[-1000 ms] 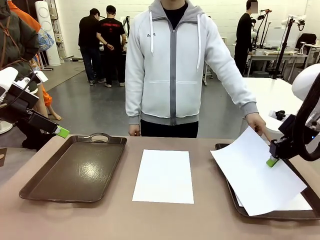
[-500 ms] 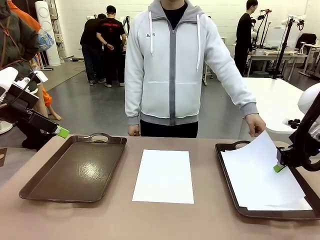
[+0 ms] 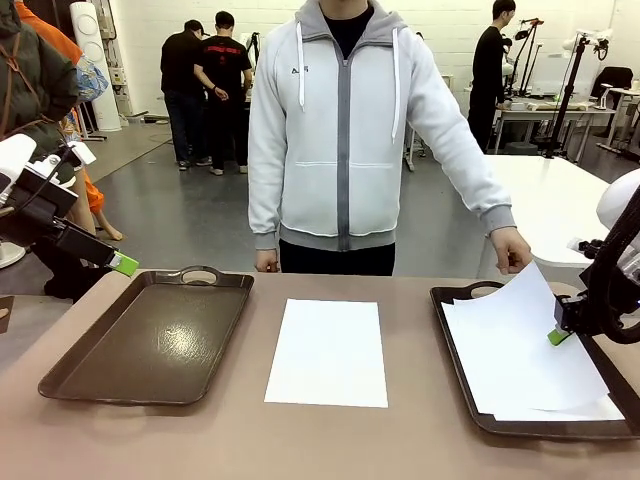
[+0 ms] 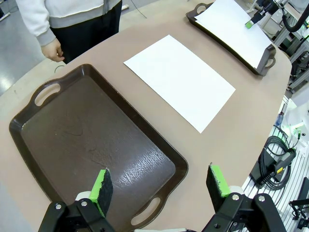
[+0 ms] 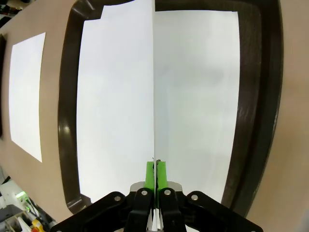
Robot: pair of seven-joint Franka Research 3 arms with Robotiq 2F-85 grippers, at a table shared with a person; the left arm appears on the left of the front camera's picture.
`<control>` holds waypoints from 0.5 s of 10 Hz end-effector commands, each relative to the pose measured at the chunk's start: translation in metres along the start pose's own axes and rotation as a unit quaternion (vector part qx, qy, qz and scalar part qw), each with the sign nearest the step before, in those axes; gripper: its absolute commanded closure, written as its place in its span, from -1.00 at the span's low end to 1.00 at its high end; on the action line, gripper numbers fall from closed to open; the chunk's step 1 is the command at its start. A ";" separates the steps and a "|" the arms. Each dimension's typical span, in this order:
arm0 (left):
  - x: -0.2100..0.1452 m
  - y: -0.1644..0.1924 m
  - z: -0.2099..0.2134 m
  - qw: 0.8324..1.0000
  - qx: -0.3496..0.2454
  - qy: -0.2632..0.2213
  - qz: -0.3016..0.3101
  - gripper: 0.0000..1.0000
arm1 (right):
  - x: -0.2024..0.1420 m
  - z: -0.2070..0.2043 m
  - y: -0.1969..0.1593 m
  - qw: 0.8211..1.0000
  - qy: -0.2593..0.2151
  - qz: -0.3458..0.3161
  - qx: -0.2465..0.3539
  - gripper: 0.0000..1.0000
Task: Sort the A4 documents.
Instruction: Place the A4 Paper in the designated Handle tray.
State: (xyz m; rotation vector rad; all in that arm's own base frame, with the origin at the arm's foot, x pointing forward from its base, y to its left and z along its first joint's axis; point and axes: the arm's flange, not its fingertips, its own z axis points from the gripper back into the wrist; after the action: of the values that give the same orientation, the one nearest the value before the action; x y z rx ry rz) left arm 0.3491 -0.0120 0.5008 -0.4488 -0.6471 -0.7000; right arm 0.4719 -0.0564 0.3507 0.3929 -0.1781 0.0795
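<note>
The table (image 3: pixel 420 450) is carrying a left tray (image 3: pixel 150 340) and a right tray (image 3: pixel 540 430). A sheet (image 3: pixel 327 352) is lying flat on it between them.

Right hand (image 3: pixel 558 336) and its sheet (image 3: pixel 510 345) farther right, over tray (image 3: pixel 540 430).

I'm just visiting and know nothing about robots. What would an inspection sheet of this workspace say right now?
Surface: brown table with two dark trays; left tray bare, right tray holding paper.
Job's things: one sheet flat mid-table; lifted sheet over the right tray, flat sheets beneath it.
Clutter: nothing seen.
Grippers: right gripper shut on the lifted sheet; left gripper open near the left tray.
Cables: black cable coiled beside the table.
Surroundings: person's hand by the lifted sheet's far corner; people farther off.
</note>
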 end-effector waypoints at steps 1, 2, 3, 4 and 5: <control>-0.001 0.002 -0.001 1.000 -0.008 -0.006 -0.006 -1.00 | 0.009 -0.001 -0.001 1.000 0.030 0.008 0.005 0.98; -0.001 0.002 -0.001 1.000 -0.008 -0.006 -0.006 -1.00 | 0.011 -0.002 0.000 0.999 0.041 0.009 0.008 0.98; -0.001 0.002 -0.001 1.000 -0.008 -0.006 -0.006 -1.00 | 0.013 -0.002 0.000 0.999 0.050 0.011 0.011 0.98; -0.001 0.002 -0.001 1.000 -0.008 -0.006 -0.006 -1.00 | 0.014 -0.001 0.001 0.998 0.054 0.015 0.012 0.98; -0.001 0.002 -0.001 1.000 -0.008 -0.006 -0.006 -1.00 | 0.015 -0.001 0.002 0.998 0.057 0.016 0.011 0.98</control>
State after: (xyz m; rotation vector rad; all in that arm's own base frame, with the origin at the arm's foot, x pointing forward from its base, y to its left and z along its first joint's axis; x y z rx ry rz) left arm 0.3491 -0.0120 0.5008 -0.4488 -0.6471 -0.7000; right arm 0.4804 -0.0508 0.3499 0.4159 -0.0947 0.1354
